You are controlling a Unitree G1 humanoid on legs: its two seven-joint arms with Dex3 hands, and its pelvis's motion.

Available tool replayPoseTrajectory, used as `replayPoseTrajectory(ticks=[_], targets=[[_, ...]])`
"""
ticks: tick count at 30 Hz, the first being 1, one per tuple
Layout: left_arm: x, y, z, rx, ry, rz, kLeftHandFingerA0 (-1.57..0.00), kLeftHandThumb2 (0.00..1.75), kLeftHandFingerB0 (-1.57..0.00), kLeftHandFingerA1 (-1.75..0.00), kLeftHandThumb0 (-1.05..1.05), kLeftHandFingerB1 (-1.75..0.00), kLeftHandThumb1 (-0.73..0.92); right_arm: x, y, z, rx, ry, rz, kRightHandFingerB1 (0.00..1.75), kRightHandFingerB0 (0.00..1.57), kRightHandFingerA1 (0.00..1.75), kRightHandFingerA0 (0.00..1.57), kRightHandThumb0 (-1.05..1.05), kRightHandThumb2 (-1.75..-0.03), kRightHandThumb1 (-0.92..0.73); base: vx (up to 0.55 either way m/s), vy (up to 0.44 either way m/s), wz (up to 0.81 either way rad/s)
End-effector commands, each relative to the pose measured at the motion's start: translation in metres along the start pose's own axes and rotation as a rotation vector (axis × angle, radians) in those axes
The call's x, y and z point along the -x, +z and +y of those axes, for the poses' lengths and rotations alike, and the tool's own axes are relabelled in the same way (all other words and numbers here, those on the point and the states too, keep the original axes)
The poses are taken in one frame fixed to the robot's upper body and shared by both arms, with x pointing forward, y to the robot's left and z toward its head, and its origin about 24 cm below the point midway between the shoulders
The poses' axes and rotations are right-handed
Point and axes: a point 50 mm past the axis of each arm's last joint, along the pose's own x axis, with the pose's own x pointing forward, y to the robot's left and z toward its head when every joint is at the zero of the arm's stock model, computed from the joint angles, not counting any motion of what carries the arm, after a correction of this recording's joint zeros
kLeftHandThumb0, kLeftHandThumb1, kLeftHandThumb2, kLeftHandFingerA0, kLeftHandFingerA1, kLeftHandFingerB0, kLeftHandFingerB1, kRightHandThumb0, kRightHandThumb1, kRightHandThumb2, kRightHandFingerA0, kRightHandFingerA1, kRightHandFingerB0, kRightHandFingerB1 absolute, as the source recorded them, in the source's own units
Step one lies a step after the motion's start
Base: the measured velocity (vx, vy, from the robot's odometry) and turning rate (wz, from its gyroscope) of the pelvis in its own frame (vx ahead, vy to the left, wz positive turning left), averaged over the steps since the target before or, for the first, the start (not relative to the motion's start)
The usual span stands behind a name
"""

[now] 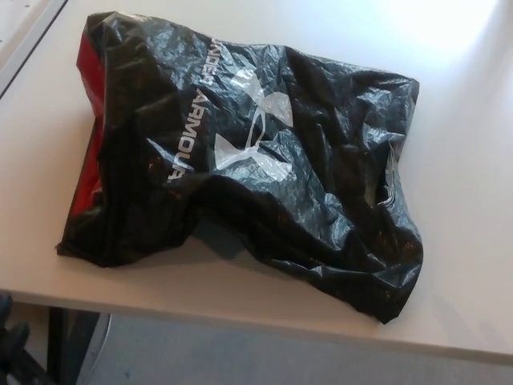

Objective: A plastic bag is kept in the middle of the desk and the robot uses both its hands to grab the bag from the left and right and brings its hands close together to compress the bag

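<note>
Bright, even light fills the head view, strongest at the upper right, where the desk top (473, 32) washes out to near white (surface detail is lost there). The black plastic bag (248, 160) carries small glossy highlights along its creases and casts a soft, narrow shadow on its near side. The picture is slightly soft overall, with mild grain.

Dark left hand (10, 337) at bottom-left edge
</note>
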Motion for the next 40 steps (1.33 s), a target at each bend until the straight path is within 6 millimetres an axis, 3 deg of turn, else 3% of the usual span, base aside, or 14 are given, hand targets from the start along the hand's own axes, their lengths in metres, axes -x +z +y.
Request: replayPoseTrajectory(ticks=[1, 8, 24, 25, 26, 28, 29, 30, 37, 40], targets=[[0.068, -0.005, 0.023, -0.097, 0.033, -0.148, -0.19, 0.69, -0.23, -0.29, -0.67, -0.29, 0.92, 0.077, 0.009, 0.008, 0.202, 0.059, -0.113, 0.19, 0.0, 0.2, 0.0, -0.84, -1.03, -0.66, 0.0, 0.0, 0.0], [0.069, -0.009, 0.028, -0.112, 0.033, -0.154, -0.2, 0.69, -0.22, -0.29, -0.67, -0.28, 0.92, 0.07, 0.002, 0.017, 0.093, 0.028, -0.094, 0.15, 0.0, 0.17, 0.0, -0.89, -1.03, -0.69, 0.0, 0.0, 0.0], [0.068, -0.011, 0.027, -0.167, 0.02, -0.191, -0.21, 0.72, -0.23, -0.3, -0.68, -0.29, 0.92, 0.071, 0.001, 0.017, 0.119, 0.018, -0.108, 0.23, 0.0, 0.25, 0.0, -0.8, -1.06, -0.69, 0.0, 0.0, 0.0], [0.067, -0.01, 0.027, -0.166, 0.018, -0.201, -0.21, 0.71, -0.24, -0.3, -0.66, -0.29, 0.92, 0.072, 0.0, 0.017, 0.119, 0.016, -0.098, 0.23, 0.0, 0.22, 0.0, -0.79, -0.65, -0.86, 0.0, 0.0, 0.0], [0.066, -0.01, 0.027, -0.149, 0.034, -0.201, -0.26, 0.66, -0.27, -0.29, -0.68, -0.28, 0.92, 0.073, -0.001, 0.018, 0.11, 0.023, -0.073, 0.21, 0.0, 0.22, 0.0, -0.81, -1.07, -0.69, 0.0, 0.0, 0.0], [0.065, -0.01, 0.026, -0.173, 0.021, -0.213, -0.23, 0.72, -0.24, -0.31, -0.68, -0.3, 0.92, 0.072, 0.0, 0.018, 0.096, 0.007, -0.079, 0.23, 0.0, 0.24, 0.0, -0.8, -1.06, -0.67, 0.0, 0.0, 0.0], [0.066, -0.011, 0.025, -0.143, 0.012, -0.2, -0.21, 0.7, -0.24, -0.29, -0.68, -0.29, 0.92, 0.072, 0.0, 0.018, 0.101, 0.004, -0.082, 0.23, 0.0, 0.22, 0.0, -0.77, -0.66, -0.85, 0.0, 0.0, 0.0], [0.067, -0.011, 0.025, -0.144, 0.019, -0.191, -0.24, 0.69, -0.25, -0.29, -0.7, -0.29, 0.92, 0.071, 0.0, 0.018, 0.1, 0.008, -0.086, 0.23, 0.0, 0.25, 0.0, -0.8, -1.07, -0.69, 0.0, 0.0, 0.0], [0.062, -0.01, 0.026, -0.139, 0.03, -0.236, -0.24, 0.69, -0.28, -0.3, -0.66, -0.3, 0.92, 0.069, -0.005, 0.02, 0.036, 0.006, -0.086, 0.19, 0.0, 0.22, 0.0, -0.83, -1.07, -0.71, 0.0, 0.0, 0.0], [0.065, -0.01, 0.027, -0.174, 0.0, -0.225, -0.19, 0.74, -0.2, -0.31, -0.68, -0.29, 0.92, 0.068, -0.007, 0.02, 0.02, 0.004, -0.089, 0.2, 0.0, 0.22, 0.0, -0.84, -1.07, -0.72, 0.0, 0.0, 0.0]])
